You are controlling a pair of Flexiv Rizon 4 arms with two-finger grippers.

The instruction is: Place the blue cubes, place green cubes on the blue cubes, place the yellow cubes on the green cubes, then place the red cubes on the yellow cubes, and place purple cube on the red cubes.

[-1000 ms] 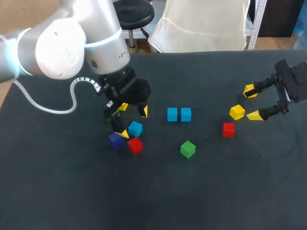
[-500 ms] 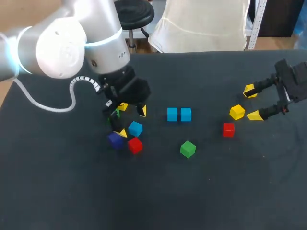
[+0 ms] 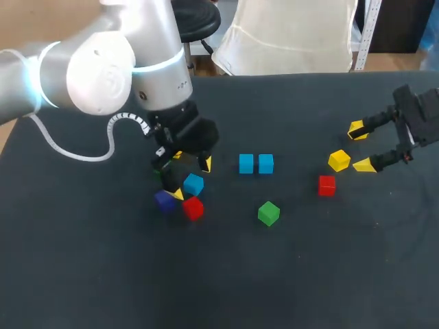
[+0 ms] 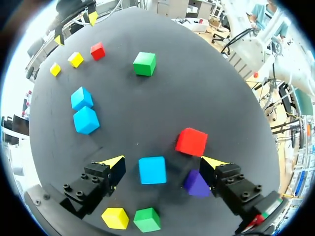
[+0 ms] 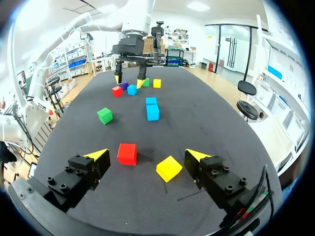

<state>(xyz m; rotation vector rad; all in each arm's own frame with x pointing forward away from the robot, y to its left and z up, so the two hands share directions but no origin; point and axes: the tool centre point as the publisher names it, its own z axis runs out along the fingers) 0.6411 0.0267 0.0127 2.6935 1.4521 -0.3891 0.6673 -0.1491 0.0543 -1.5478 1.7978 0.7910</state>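
Stacking is not yet begun: you have two blue cubes side by side on the surface, a third blue cube inside the left pincer, spread wide, and the right pincer apart near a yellow cube.

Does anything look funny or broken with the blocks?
Nothing looks broken or spilled. The only slightly odd thing is the small yellow cube near the right gripper. It sits turned cornerwise, while the two light blue cubes sit neatly side by side.
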